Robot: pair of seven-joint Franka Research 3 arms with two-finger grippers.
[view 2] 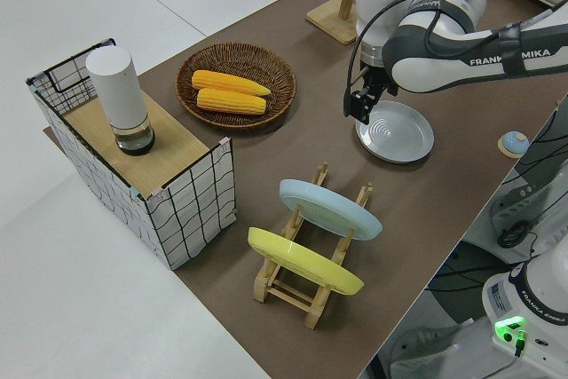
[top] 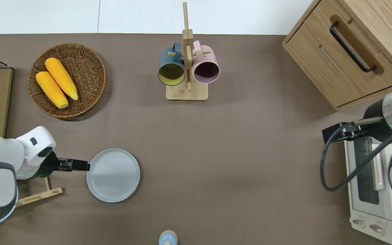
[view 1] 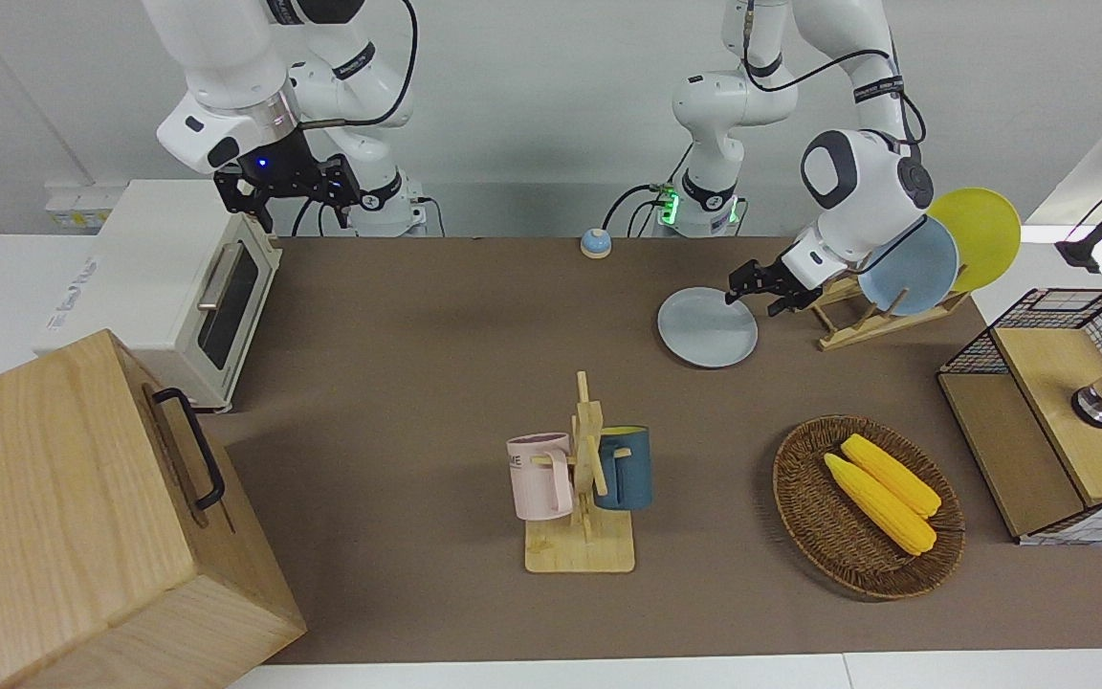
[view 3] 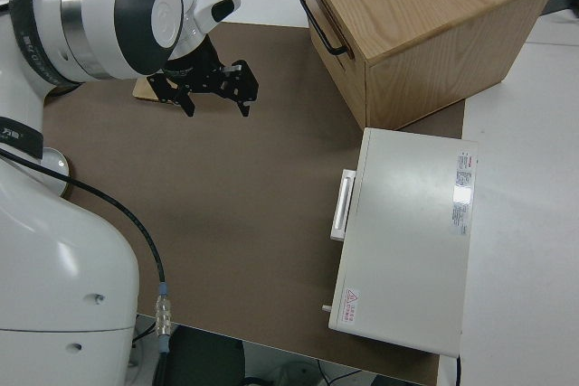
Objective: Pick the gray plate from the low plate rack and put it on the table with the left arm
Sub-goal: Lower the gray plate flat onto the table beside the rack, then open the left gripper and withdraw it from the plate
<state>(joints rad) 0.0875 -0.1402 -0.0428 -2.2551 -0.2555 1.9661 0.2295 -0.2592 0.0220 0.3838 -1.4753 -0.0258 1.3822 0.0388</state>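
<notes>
The gray plate [view 1: 707, 327] lies flat on the table [view 1: 436, 364], beside the low plate rack [view 1: 855, 328] toward the table's middle. It also shows in the overhead view [top: 113, 175] and the left side view [view 2: 395, 130]. My left gripper [view 1: 759, 288] is open and empty, just off the plate's rim on the rack's side [top: 81, 165], low over the table. The rack [view 2: 302, 283] holds a light blue plate [view 1: 910, 266] and a yellow plate [view 1: 977, 234]. My right gripper [view 3: 217, 97] is parked and open.
A mug stand [view 1: 582, 478] with a pink and a blue mug stands mid-table. A wicker basket [view 1: 804, 517] with corn, a wire-sided box [view 1: 1048, 421], a small blue bell [view 1: 595, 243], a toaster oven [view 1: 168, 287] and a wooden cabinet [view 1: 82, 517] stand around the edges.
</notes>
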